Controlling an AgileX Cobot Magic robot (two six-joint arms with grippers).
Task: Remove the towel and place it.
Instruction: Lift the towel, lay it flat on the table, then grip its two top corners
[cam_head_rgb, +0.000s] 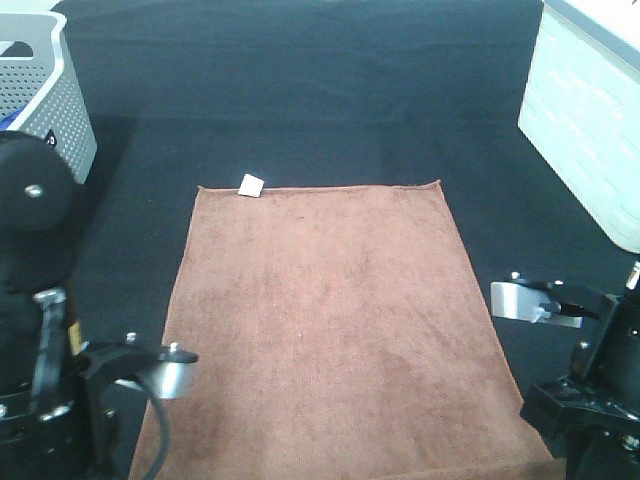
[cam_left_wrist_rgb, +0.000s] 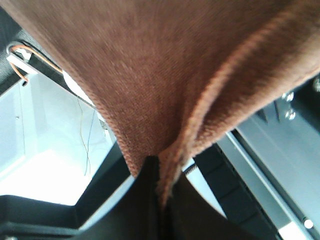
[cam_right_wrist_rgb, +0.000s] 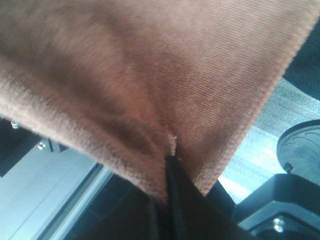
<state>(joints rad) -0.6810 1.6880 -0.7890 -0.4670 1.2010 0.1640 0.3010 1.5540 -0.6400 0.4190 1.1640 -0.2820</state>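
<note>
The orange-brown towel (cam_head_rgb: 335, 320) lies spread flat on the black table covering (cam_head_rgb: 300, 90), its long side running away from me. Its small white tag (cam_head_rgb: 251, 184) sits at the far left corner. The towel's near edge reaches the bottom of the exterior view, between my two arms. In the left wrist view my left gripper (cam_left_wrist_rgb: 160, 175) is shut on a pinched fold of the towel (cam_left_wrist_rgb: 165, 75) at its stitched edge. In the right wrist view my right gripper (cam_right_wrist_rgb: 167, 165) is shut on the towel (cam_right_wrist_rgb: 150, 65) near a corner. Both fingertips are hidden in the exterior view.
A grey perforated basket (cam_head_rgb: 45, 90) stands at the far left. A white box (cam_head_rgb: 590, 110) stands at the far right. My left arm (cam_head_rgb: 40, 260) and right arm (cam_head_rgb: 600, 370) flank the towel's near end.
</note>
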